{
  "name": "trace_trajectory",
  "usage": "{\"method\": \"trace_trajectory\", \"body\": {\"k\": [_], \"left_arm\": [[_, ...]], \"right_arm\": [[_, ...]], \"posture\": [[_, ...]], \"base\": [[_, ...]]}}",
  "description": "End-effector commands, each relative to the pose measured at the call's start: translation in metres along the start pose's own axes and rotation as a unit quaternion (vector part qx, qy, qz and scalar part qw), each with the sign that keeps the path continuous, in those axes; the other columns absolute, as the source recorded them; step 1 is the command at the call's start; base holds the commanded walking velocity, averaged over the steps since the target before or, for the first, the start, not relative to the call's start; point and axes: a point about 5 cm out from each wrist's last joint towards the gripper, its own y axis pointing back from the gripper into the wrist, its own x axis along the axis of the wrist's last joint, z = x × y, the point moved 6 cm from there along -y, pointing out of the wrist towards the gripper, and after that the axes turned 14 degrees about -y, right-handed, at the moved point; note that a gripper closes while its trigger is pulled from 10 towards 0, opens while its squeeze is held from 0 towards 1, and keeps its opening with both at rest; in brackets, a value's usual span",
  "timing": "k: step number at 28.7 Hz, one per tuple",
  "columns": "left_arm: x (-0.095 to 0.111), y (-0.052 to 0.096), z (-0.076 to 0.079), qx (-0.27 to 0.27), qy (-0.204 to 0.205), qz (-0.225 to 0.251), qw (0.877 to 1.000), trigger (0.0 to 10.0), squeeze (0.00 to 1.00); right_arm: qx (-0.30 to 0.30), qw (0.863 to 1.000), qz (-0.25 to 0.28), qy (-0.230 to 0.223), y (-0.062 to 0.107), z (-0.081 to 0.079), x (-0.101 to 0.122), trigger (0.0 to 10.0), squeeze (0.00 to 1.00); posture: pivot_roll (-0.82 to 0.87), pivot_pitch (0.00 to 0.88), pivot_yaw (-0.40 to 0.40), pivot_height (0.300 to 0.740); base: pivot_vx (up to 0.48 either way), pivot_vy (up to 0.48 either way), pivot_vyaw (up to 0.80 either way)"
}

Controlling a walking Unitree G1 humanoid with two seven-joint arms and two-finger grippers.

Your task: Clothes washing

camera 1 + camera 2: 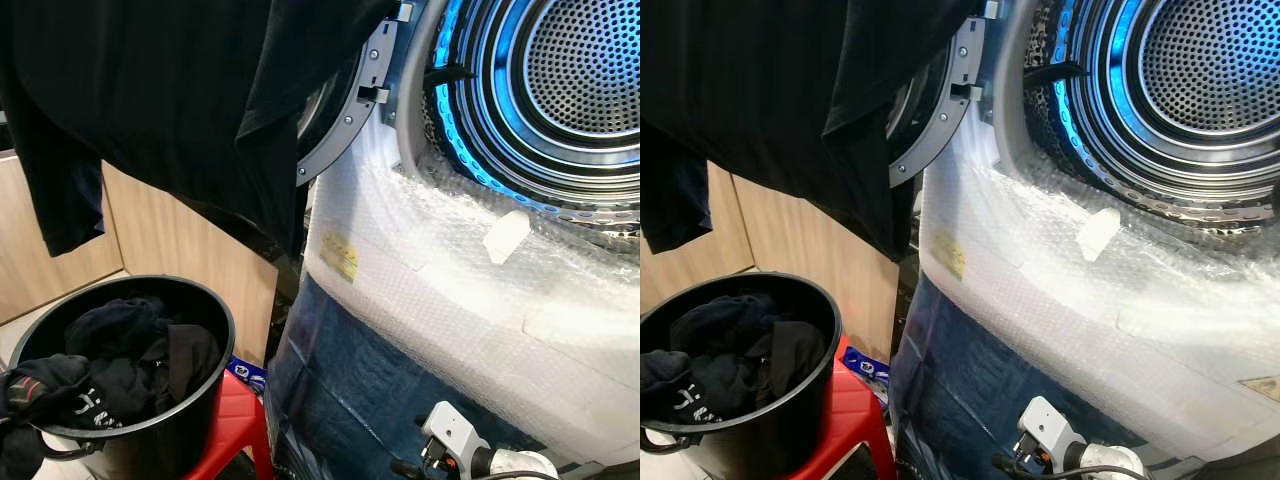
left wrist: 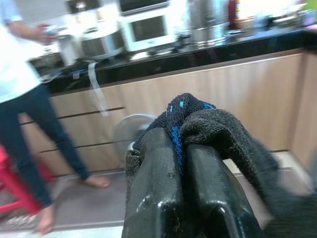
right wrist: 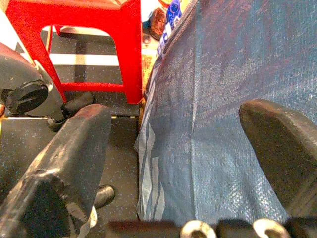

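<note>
A large black garment (image 1: 170, 100) hangs across the upper left, covering part of the washer's open door (image 1: 345, 110). To its right the steel drum (image 1: 580, 70) stands open, lit blue and looking bare inside. In the left wrist view my left gripper (image 2: 178, 146) is shut on dark knitted cloth (image 2: 213, 124) with blue stitches. A black bucket (image 1: 170, 440) holding more dark clothes (image 1: 110, 360) sits on a red stool (image 1: 235, 420) at the lower left. My right arm (image 1: 470, 450) hangs low by the washer's front, and the right gripper (image 3: 178, 119) is open and holds nothing.
Bubble wrap (image 1: 450, 290) covers the washer's front below the drum, with a blue tarp (image 1: 340, 390) under it. Wooden cabinets stand behind the bucket. A person (image 2: 20, 99) in a white top and jeans stands by the kitchen counter in the left wrist view.
</note>
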Motion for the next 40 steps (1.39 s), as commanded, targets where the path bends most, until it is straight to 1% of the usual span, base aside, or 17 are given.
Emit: {"method": "trace_trajectory", "body": {"k": [1, 4, 6, 10, 14, 17, 20, 23, 24, 26, 30, 32, 34, 37, 38, 39, 40], "left_arm": [[0.017, 0.001, 0.02, -0.046, 0.015, 0.023, 0.999, 10.0, 0.0], [0.026, 0.002, 0.034, -0.08, 0.019, 0.035, 0.996, 10.0, 0.0], [0.041, 0.004, 0.049, -0.117, 0.018, 0.063, 0.991, 10.0, 0.0], [0.063, 0.004, 0.063, -0.151, 0.021, 0.099, 0.983, 10.0, 0.0], [0.078, 0.003, 0.071, -0.179, 0.026, 0.12, 0.976, 10.0, 0.0], [0.093, -0.001, 0.07, -0.186, 0.027, 0.143, 0.972, 10.0, 0.0], [0.092, -0.005, 0.065, -0.18, 0.029, 0.137, 0.974, 10.0, 0.0], [0.082, -0.012, 0.054, -0.159, 0.032, 0.118, 0.98, 10.0, 0.0], [0.074, -0.014, 0.051, -0.159, 0.045, 0.102, 0.981, 10.0, 0.0], [0.071, -0.016, 0.049, -0.158, 0.05, 0.095, 0.982, 10.0, 0.0], [0.068, -0.013, 0.054, -0.195, 0.055, 0.091, 0.975, 10.0, 0.0], [0.061, -0.012, 0.06, -0.228, 0.074, 0.075, 0.968, 10.0, 0.0], [0.055, -0.011, 0.062, -0.239, 0.073, 0.067, 0.966, 10.0, 0.0], [0.059, -0.009, 0.068, -0.249, 0.083, 0.068, 0.962, 10.0, 0.0], [0.062, -0.007, 0.071, -0.254, 0.079, 0.074, 0.961, 10.0, 0.0], [0.067, -0.001, 0.08, -0.267, 0.078, 0.079, 0.957, 10.0, 0.0], [0.067, -0.001, 0.08, -0.267, 0.078, 0.079, 0.957, 10.0, 0.0]], "right_arm": [[-0.013, 1.0, -0.005, -0.002, 0.005, 0.007, -0.002, 10.0, 0.0], [-0.014, 1.0, -0.004, -0.003, 0.004, 0.007, -0.002, 10.0, 0.0], [-0.014, 1.0, -0.003, -0.005, 0.004, 0.006, -0.004, 10.0, 0.0], [-0.015, 1.0, -0.003, -0.008, 0.004, 0.005, -0.005, 10.0, 0.0], [-0.016, 1.0, -0.002, -0.011, 0.003, 0.004, -0.006, 10.0, 0.0], [-0.018, 1.0, 0.0, -0.013, 0.003, 0.004, -0.006, 10.0, 0.0], [-0.022, 1.0, 0.001, -0.017, 0.004, 0.004, -0.007, 10.0, 0.0], [-0.023, 1.0, 0.0, -0.019, 0.005, 0.004, -0.01, 10.0, 0.0], [-0.023, 1.0, -0.001, -0.019, 0.006, 0.004, -0.011, 10.0, 0.0], [-0.023, 1.0, -0.002, -0.019, 0.006, 0.004, -0.013, 10.0, 0.0], [-0.023, 1.0, -0.004, -0.018, 0.007, 0.005, -0.014, 10.0, 0.0], [-0.023, 1.0, -0.004, -0.017, 0.007, 0.006, -0.012, 10.0, 0.0], [-0.023, 1.0, -0.005, -0.015, 0.008, 0.007, -0.011, 10.0, 0.0], [-0.023, 1.0, -0.006, -0.012, 0.008, 0.007, -0.011, 10.0, 0.0], [-0.023, 1.0, -0.006, -0.012, 0.008, 0.007, -0.011, 10.0, 0.0], [-0.024, 1.0, -0.006, -0.013, 0.009, 0.007, -0.011, 10.0, 0.0], [-0.024, 1.0, -0.006, -0.013, 0.009, 0.007, -0.011, 10.0, 0.0]], "posture": [[0.21, 0.0, -0.144, 0.74], [0.21, 0.0, -0.141, 0.74], [0.21, 0.0, -0.139, 0.74], [0.21, 0.0, -0.135, 0.74], [0.2, 0.0, -0.13, 0.74], [0.2, 0.0, -0.124, 0.74], [0.2, 0.0, -0.122, 0.74], [0.19, 0.0, -0.122, 0.74], [0.2, 0.0, -0.125, 0.74], [0.2, 0.0, -0.127, 0.74], [0.21, 0.0, -0.134, 0.74], [0.21, 0.0, -0.137, 0.74], [0.21, 0.0, -0.14, 0.74], [0.2, 0.0, -0.14, 0.74], [0.2, 0.0, -0.139, 0.74], [0.2, 0.0, -0.136, 0.74], [0.2, 0.0, -0.136, 0.74]], "base": [[0.0, 0.0, 0.0], [0.0, 0.0, 0.0], [0.0, 0.0, 0.0], [0.0, 0.0, 0.0], [0.0, 0.0, 0.0], [0.0, 0.0, 0.0], [0.0, 0.0, 0.0], [0.0, 0.0, 0.0], [0.0, 0.0, 0.0], [0.0, 0.0, 0.0], [0.0, 0.0, 0.0], [0.0, 0.0, 0.0], [0.0, 0.0, 0.0], [0.0, 0.0, 0.0], [0.0, 0.0, 0.0], [0.0, 0.0, 0.0], [0.0, 0.0, 0.0]]}}
